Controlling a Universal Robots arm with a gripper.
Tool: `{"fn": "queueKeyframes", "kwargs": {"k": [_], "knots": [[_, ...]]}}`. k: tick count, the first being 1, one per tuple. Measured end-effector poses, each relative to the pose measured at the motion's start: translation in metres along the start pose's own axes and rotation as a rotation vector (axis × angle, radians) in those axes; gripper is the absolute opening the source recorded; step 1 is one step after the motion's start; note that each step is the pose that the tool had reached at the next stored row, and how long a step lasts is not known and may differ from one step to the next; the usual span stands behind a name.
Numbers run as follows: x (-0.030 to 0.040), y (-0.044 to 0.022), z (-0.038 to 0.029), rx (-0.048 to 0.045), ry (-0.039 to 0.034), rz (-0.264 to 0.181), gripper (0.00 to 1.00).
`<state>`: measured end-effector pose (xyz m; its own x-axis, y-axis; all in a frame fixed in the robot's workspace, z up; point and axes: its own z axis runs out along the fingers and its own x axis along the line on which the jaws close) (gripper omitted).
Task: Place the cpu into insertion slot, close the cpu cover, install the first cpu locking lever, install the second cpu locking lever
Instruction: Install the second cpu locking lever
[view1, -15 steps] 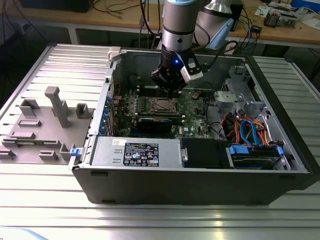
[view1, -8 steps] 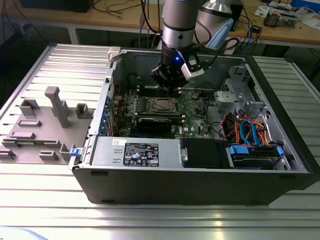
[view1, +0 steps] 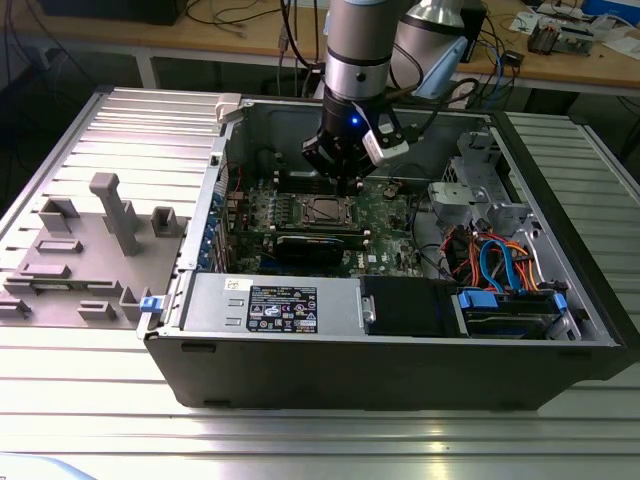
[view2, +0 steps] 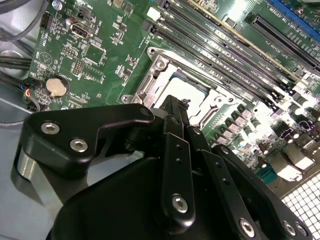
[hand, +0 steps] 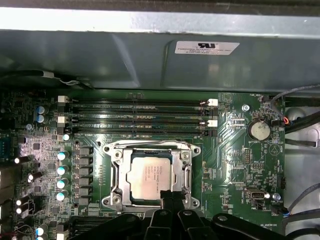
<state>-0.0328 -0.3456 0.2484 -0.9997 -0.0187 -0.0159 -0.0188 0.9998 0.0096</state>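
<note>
In the first wrist view the cpu lies flat in the insertion slot on the green motherboard. The cpu cover lies down around it, and the chip's pale face shows through its window. My gripper is shut with nothing seen between its fingers, and its tips stand at the socket's edge beside the chip. In the second wrist view the gripper points at the cpu cover, with the cpu just beyond. The exterior view has the gripper low over the insertion slot.
Memory slots and a coin battery flank the socket. A long black card lies in front of it. A drive cage with coloured cables fills the case at the exterior view's right. Grey fixtures stand outside the case.
</note>
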Motion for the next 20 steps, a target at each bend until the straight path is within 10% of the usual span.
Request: {"fn": "queueKeyframes", "kwargs": {"k": [20], "knots": [[0.0001, -0.0045, -0.0001, 0.0001, 0.0000, 0.000, 0.11]]}}
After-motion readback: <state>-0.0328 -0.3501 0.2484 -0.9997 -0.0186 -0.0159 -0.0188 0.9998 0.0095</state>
